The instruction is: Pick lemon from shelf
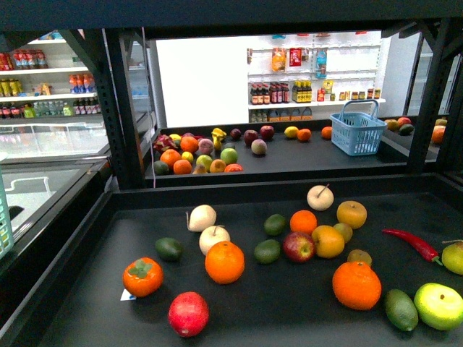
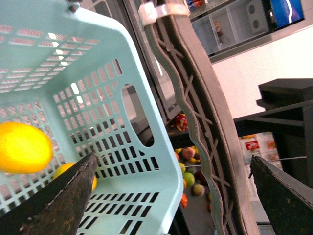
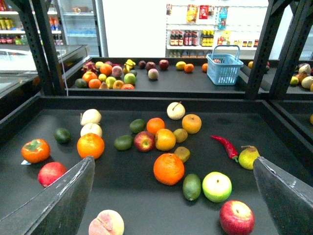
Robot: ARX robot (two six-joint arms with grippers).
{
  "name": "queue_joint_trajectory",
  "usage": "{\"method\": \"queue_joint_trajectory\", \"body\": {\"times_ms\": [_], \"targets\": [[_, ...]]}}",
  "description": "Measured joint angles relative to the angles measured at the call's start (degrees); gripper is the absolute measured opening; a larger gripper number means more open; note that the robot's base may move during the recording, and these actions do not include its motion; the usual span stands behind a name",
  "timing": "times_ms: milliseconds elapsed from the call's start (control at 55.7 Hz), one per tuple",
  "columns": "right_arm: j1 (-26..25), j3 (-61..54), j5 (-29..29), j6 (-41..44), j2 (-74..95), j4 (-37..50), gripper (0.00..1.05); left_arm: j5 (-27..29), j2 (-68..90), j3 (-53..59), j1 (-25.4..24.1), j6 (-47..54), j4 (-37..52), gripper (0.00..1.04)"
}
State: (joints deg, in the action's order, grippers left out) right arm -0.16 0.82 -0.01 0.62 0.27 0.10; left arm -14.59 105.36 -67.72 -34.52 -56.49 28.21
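- Far left, the pale teal basket (image 2: 146,161) hangs off the side of the shelf (image 1: 239,311), and the lemon (image 2: 23,147) lies inside it, bright yellow against the slotted wall. A second, deeper yellow fruit is tucked just beside it, half hidden by a finger.
- The left hand (image 2: 172,161) hovers over that basket, fingers spread wide, holding nothing.
- My read: the lemon looks delivered, so the job now is a clean exit. Lift straight up, keep both fingers clear of the basket rim and the ribbed handle, and don't nudge the fruit.
- Centre of the black deck: oranges, apples, avocados and a golden-yellow lemon (image 1: 328,241) lying against a red apple. That one is not the target.
- The right hand (image 3: 173,159) hangs over the deck, fingers wide apart and empty, well above the fruit.
- At the back, bottles (image 1: 278,92) line white wall shelves, but their labels are too small to read. No legible writing anywhere.
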Motion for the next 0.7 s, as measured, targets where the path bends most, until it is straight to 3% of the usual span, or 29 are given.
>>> {"method": "queue_joint_trajectory", "body": {"times_ms": [305, 431, 575, 647, 701], "targets": [[0.0, 0.0, 0.0, 0.0, 0.0, 0.0, 0.97, 7.8, -20.7, 10.4, 1.5, 23.4, -14.8, 0.97], [0.0, 0.0, 0.0, 0.0, 0.0, 0.0, 0.97, 8.4, -34.0, 17.8, 4.7, 35.5, -21.1, 0.97], [0.0, 0.0, 0.0, 0.0, 0.0, 0.0, 0.97, 8.4, -49.0, 24.2, 9.0, 40.7, -24.2, 0.97], [0.0, 0.0, 0.0, 0.0, 0.0, 0.0, 0.97, -2.2, -57.5, 30.1, 10.7, 47.2, -19.7, 0.83], [0.0, 0.0, -0.2, 0.0, 0.0, 0.0, 0.97, 0.2, -66.7, 36.8, 17.3, 51.9, -21.5, 0.69]]}}
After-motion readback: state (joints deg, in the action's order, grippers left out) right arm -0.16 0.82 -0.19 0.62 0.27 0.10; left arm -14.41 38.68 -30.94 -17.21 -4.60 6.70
